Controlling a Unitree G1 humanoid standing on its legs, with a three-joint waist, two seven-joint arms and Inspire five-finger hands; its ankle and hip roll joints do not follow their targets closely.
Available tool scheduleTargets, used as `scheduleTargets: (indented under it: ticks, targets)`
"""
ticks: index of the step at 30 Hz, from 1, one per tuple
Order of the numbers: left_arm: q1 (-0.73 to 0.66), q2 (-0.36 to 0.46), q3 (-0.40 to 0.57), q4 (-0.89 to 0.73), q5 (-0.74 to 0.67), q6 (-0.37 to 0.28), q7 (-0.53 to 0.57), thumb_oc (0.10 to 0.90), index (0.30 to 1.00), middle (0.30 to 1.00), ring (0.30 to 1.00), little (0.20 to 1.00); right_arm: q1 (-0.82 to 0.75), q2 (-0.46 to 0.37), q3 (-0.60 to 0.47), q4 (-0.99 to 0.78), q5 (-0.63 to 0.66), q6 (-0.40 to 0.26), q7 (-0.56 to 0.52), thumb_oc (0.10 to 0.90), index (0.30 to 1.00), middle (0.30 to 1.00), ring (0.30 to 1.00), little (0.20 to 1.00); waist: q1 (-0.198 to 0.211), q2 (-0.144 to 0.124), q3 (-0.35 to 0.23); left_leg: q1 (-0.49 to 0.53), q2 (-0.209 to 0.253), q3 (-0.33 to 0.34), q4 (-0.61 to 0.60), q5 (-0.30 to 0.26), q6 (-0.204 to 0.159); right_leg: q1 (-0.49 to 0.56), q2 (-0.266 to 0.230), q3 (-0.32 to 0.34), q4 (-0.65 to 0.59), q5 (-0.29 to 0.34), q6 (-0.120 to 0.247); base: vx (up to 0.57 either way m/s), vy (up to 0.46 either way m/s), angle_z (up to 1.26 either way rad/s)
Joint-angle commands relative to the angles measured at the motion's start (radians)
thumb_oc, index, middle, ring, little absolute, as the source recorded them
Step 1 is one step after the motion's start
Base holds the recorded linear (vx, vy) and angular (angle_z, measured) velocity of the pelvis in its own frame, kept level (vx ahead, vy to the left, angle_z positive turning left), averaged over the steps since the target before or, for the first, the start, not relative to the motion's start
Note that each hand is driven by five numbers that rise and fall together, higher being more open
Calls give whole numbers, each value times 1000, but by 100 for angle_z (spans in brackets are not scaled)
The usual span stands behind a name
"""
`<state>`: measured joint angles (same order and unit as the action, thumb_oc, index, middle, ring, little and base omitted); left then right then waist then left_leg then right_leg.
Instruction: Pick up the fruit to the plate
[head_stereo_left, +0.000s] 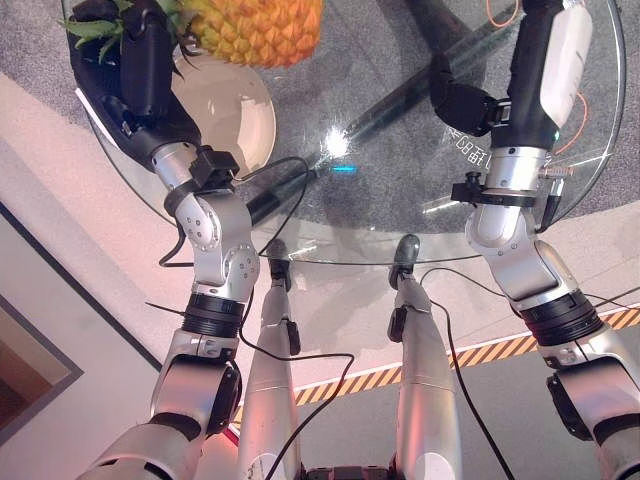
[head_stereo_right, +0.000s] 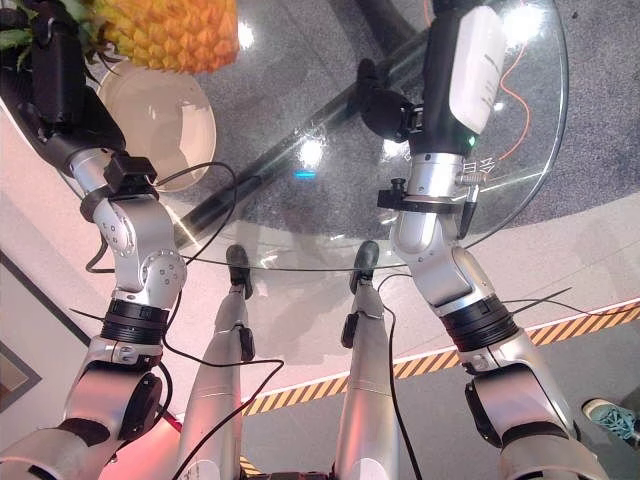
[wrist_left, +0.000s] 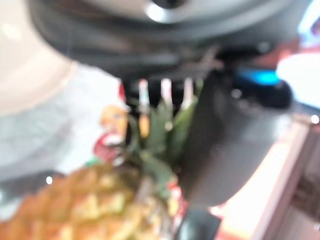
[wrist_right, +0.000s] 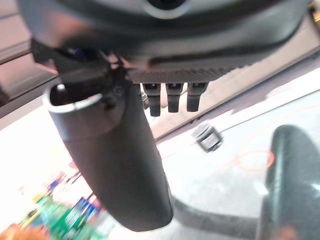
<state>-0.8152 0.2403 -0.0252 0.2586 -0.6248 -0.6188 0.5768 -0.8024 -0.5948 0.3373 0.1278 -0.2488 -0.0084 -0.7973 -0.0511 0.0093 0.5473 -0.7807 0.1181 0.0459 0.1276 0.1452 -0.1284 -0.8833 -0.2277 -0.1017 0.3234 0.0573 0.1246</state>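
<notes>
A yellow-orange pineapple (head_stereo_left: 255, 30) is at the far left of the round glass table (head_stereo_left: 400, 255), over the far rim of a beige plate (head_stereo_left: 225, 110). It hangs above the plate. My left hand (head_stereo_left: 140, 70) is shut on the pineapple's green leafy crown (wrist_left: 160, 135); in the left wrist view the leaves sit between the thumb (wrist_left: 220, 145) and the fingers. My right hand (head_stereo_left: 530, 70) hovers over the table's right side, open and holding nothing, with its thumb (wrist_right: 115, 165) standing free.
Dark table legs (head_stereo_left: 400, 85) cross under the glass. An orange cable (head_stereo_right: 515, 70) lies on the grey floor beneath. Yellow-black striped tape (head_stereo_left: 480, 355) runs along the floor near me. A person's shoe (head_stereo_right: 610, 415) shows at the lower right.
</notes>
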Motion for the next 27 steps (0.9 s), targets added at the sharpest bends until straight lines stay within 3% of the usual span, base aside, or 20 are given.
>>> scheduleTargets:
  ticks: [1,11,19,27]
  targets:
    - [-86,98,38,-75,127,-172,-4,100,300,300,300,200,-39,-1,-96,-22,49,-50,-137,800,900,900,900,900,18,-31,-27,-12,-39,-4,31,-55,1,83,39,-41,-132,27,21,0,0,0]
    - [-87,136,51,-10,177,-195,46,100,300,300,300,200,9,17,-179,92,217,-56,-261,800,900,900,900,900,17,-25,-27,-6,-34,0,27,-69,-2,86,39,-38,-131,16,21,0,1,0]
    - [-81,161,59,59,208,-236,86,100,300,300,300,200,39,38,-246,236,434,-137,-333,800,900,900,900,900,20,-22,-27,-5,-33,2,26,-74,-4,85,41,-39,-133,15,18,0,2,-1]
    - [-105,212,54,131,305,-255,189,100,300,300,300,200,27,26,-301,439,688,-240,-328,800,900,900,900,900,29,-20,-27,-12,-34,-1,26,-71,-6,81,38,-47,-137,20,14,-3,-2,-1]
